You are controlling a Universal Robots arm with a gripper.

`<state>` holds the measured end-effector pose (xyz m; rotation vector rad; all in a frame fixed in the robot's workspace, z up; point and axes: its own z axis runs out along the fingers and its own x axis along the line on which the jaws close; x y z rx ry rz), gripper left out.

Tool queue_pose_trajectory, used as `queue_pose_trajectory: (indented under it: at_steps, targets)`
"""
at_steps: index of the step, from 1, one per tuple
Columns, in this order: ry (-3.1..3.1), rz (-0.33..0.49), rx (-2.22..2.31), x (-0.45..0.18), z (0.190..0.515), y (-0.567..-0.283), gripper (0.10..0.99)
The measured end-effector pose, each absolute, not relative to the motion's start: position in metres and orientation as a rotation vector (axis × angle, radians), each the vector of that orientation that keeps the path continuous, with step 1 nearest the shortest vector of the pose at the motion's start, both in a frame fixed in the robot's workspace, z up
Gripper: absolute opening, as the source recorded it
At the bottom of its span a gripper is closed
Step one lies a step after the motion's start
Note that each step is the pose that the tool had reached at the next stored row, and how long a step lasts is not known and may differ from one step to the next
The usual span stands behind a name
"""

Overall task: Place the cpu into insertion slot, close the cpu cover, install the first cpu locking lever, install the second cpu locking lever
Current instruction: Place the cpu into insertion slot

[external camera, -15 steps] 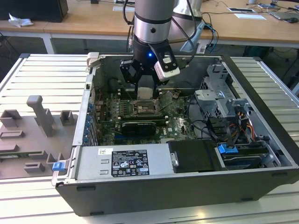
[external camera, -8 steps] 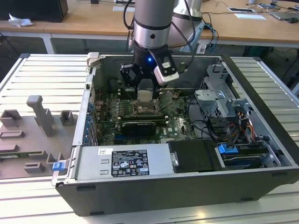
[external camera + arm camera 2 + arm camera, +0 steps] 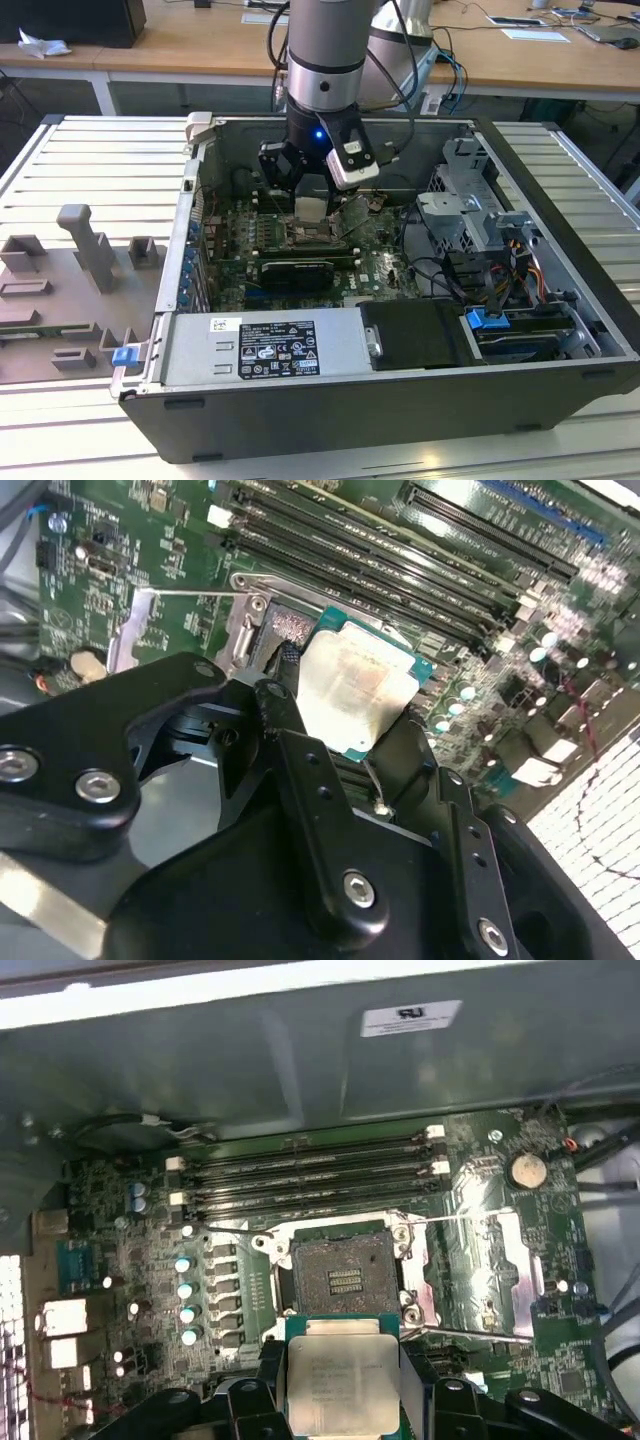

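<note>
Pincer of mine is clamped on the chip, with black fingers pressing two opposite edges. The chip's pale, matte metal face is turned up on a green backing. I hold it above the board, at the edge of the socket. The socket lies open, a dark square bed with a silver rim and nothing seated in it. The cover, a thin shiny frame plate, is swung open to one side of the socket. Long black memory slots run along another side of it. A row of small blue-topped cans stands opposite the cover, and a coin battery sits near the cover. Around the board is the grey steel case, which rests on a ribbed metal worktop.
</note>
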<state>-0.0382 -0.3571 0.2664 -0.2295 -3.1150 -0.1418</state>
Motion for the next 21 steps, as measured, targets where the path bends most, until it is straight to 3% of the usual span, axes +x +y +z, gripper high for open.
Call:
queue_pose_trajectory:
  at_steps: [15, 21]
  targets:
    - [-3.035, -0.144, -0.805, -0.038, 0.255, -0.357, 0.541]
    - [-3.020, -0.094, -0.897, -0.033, 0.254, -0.355, 0.541]
